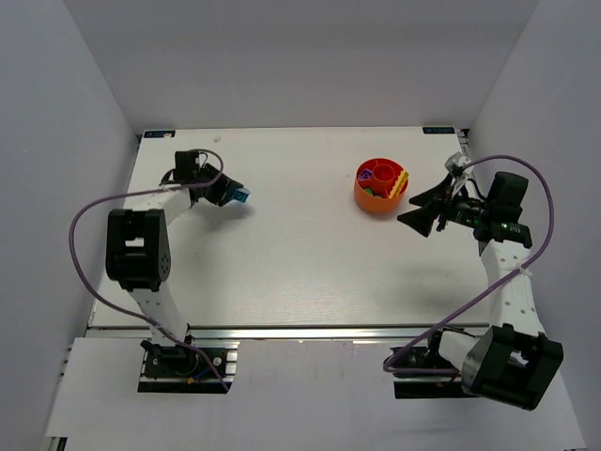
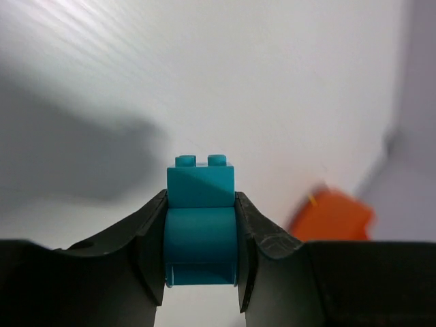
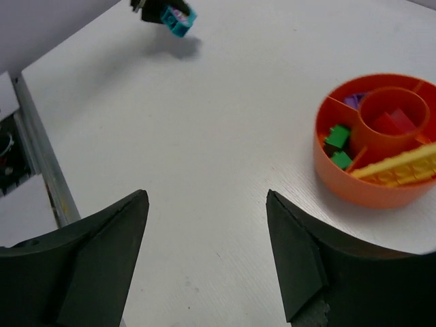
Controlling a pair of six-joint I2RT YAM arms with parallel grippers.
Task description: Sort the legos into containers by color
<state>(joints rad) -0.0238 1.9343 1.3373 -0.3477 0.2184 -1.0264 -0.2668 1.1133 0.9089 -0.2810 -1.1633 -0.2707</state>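
Observation:
My left gripper is shut on a teal lego above the table's far left. In the left wrist view the teal lego sits studs-forward between both fingers. The orange bowl stands at the far right, blurred in the left wrist view as the bowl. Its wall encloses green legos, a purple one, yellow ones and red ones in the central cup. My right gripper is open and empty beside the bowl, above bare table.
White walls enclose the table on three sides. A metal rail runs along the near edge, and the table's left edge shows in the right wrist view. Purple cables loop off both arms.

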